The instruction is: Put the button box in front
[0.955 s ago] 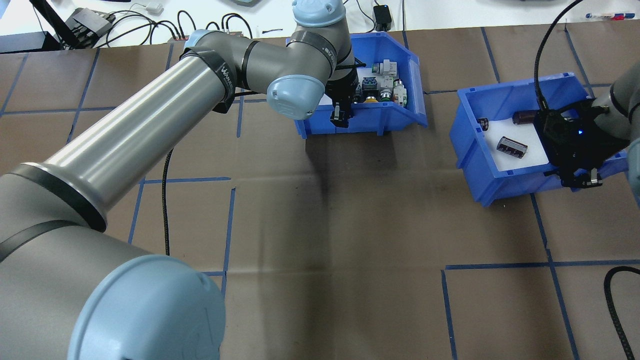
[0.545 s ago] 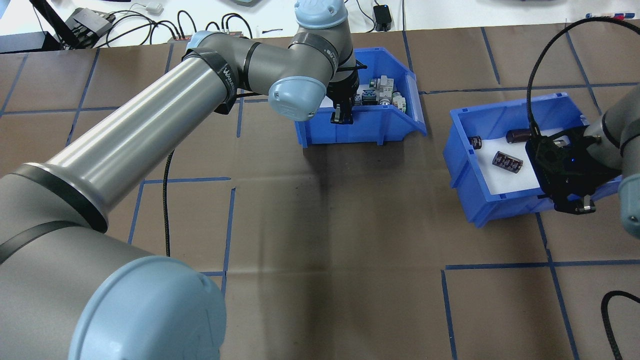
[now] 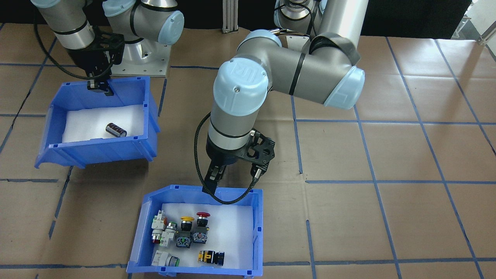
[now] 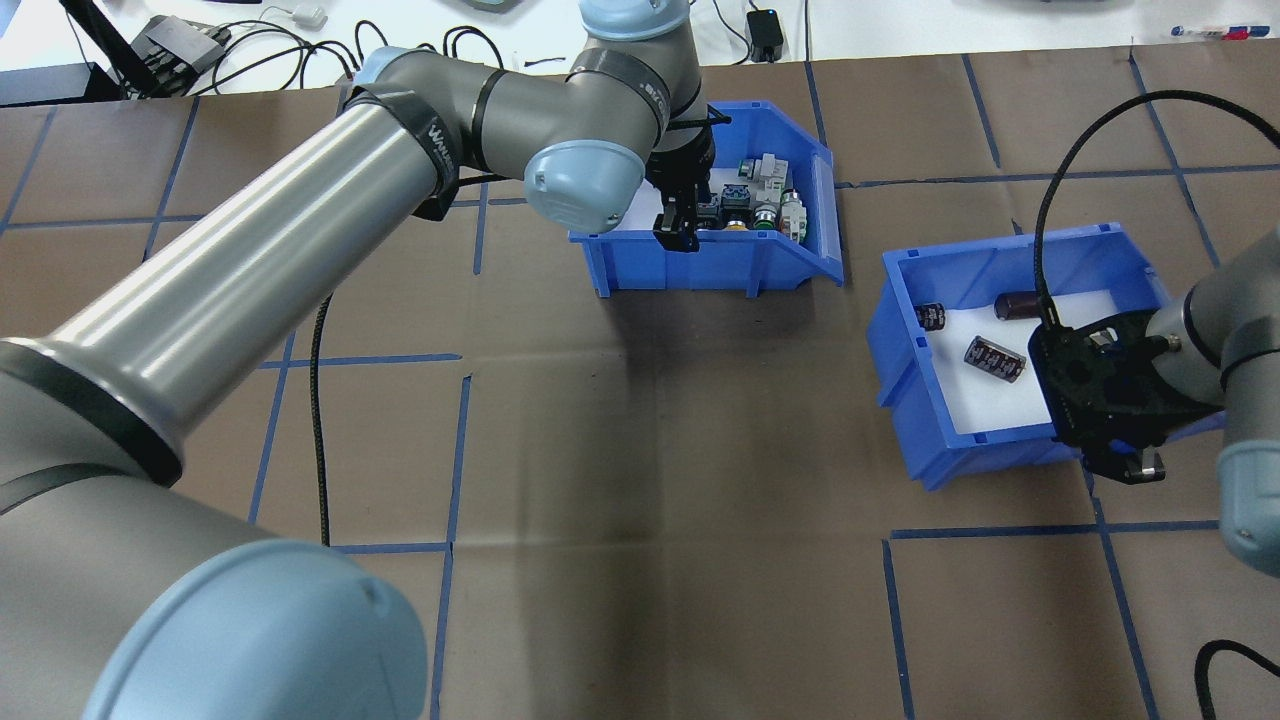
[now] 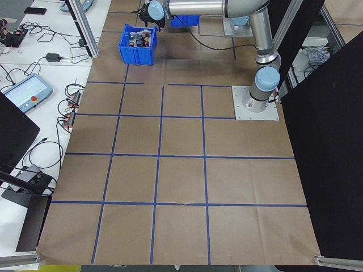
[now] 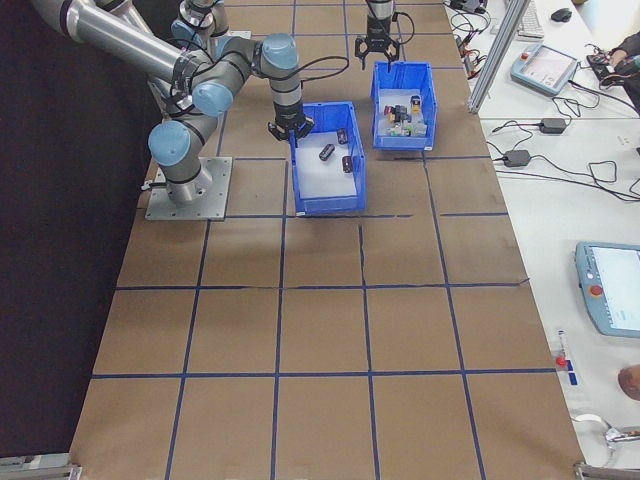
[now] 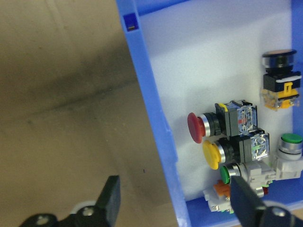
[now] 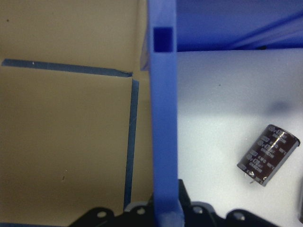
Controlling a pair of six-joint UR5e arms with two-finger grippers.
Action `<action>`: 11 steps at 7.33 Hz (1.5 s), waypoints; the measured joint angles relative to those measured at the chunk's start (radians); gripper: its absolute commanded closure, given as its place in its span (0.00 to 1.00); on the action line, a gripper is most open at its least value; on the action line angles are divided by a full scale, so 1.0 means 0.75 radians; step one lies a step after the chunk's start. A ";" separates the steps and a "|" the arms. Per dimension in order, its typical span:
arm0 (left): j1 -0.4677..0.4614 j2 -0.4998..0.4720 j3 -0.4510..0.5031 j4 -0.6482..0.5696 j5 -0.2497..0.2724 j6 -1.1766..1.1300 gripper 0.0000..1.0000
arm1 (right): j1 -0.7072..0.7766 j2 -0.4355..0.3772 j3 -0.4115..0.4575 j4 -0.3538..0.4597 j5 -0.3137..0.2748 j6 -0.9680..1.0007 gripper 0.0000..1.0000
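Left gripper [image 7: 173, 205] straddles the near wall of the button box [image 4: 770, 262], one finger outside over the brown paper, one inside over the foam; fingers spread, and whether they press the wall cannot be told. Right gripper [image 4: 1128, 462] sits on the near wall of the second blue bin [image 4: 905, 345]; in the right wrist view that wall runs down between its fingers, so it looks clamped on the wall. The left arm's blue joint cap reads "UR" in raised letters in the front-facing view; a black strap on its forearm carries white lettering, too small to read. Button box: white foam floor, switches bunched toward one end. Red mushroom button [image 7: 199, 127] and yellow button [image 7: 214, 154] lie side by side, touching; green button [image 7: 289, 142] just beyond them; a yellow-and-black switch [image 7: 281, 82] apart. Box sits on the far part of the table [image 4: 640, 450] from the robot, near the cable-strewn white bench. Second bin: white foam, dark cylinders [image 4: 996, 358] with pale printed rows, illegible. The bins stand apart.
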 measured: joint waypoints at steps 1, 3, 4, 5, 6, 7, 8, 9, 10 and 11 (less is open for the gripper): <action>0.059 0.077 -0.018 -0.088 0.006 0.144 0.00 | 0.094 0.001 0.007 -0.009 0.000 0.097 0.97; 0.163 0.215 -0.037 -0.269 0.067 0.537 0.00 | 0.256 0.037 0.007 -0.048 -0.006 0.274 0.97; 0.212 0.282 -0.043 -0.367 0.104 0.780 0.00 | 0.334 0.059 0.006 -0.072 -0.008 0.371 0.97; 0.267 0.343 -0.049 -0.441 0.129 1.018 0.00 | 0.430 0.081 0.006 -0.098 -0.011 0.476 0.97; 0.323 0.404 -0.068 -0.491 0.141 1.238 0.00 | 0.534 0.109 0.006 -0.134 -0.014 0.589 0.97; 0.378 0.475 -0.111 -0.528 0.150 1.436 0.00 | 0.635 0.152 0.006 -0.188 -0.017 0.704 0.97; 0.416 0.554 -0.175 -0.552 0.158 1.602 0.00 | 0.737 0.203 0.004 -0.256 -0.027 0.809 0.97; 0.432 0.627 -0.242 -0.557 0.161 1.755 0.00 | 0.836 0.255 0.001 -0.324 -0.048 0.907 0.97; 0.438 0.685 -0.292 -0.560 0.161 1.883 0.00 | 0.920 0.301 -0.007 -0.378 -0.071 0.990 0.97; 0.440 0.722 -0.319 -0.562 0.160 1.988 0.00 | 0.983 0.337 -0.021 -0.411 -0.085 1.056 0.97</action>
